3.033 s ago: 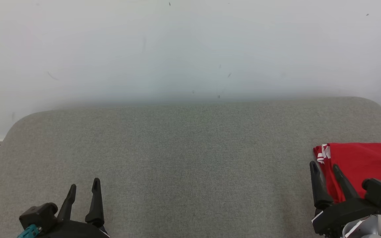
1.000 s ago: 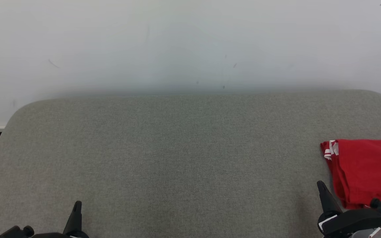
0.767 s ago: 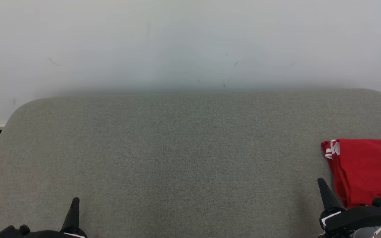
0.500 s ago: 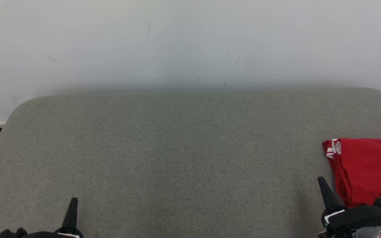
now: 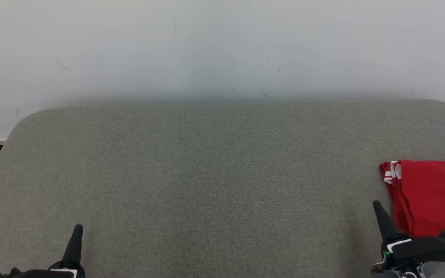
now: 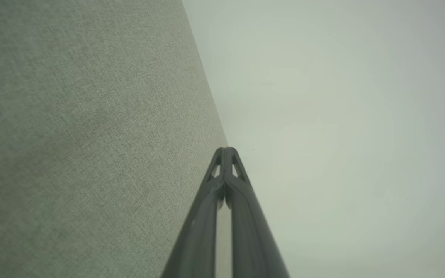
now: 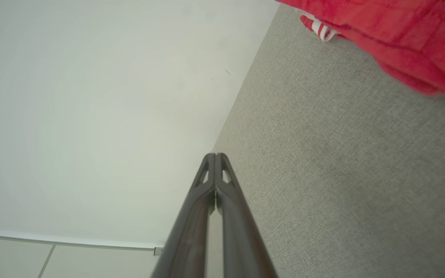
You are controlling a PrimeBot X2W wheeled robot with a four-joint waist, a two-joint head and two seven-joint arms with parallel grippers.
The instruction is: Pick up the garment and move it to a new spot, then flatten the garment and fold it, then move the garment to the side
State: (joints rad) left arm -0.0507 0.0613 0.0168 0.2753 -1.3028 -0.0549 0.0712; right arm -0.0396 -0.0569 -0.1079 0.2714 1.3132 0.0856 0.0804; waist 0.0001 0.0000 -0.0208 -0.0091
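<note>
- Grey fabric surface (image 5: 222, 173) bearing folded red garment (image 5: 431, 193).
- Right end effector (image 5: 377, 206): just beside garment, closed, empty.
- Left end effector (image 5: 77, 229): well apart from garment, closed, empty.

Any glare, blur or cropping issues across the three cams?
Head view: flat, even light, no glare; red garment cropped by the right edge. Left wrist view: jaws blur toward the lens, left edge darkens. Right wrist view: garment slightly soft, cropped at the top corner.
</note>
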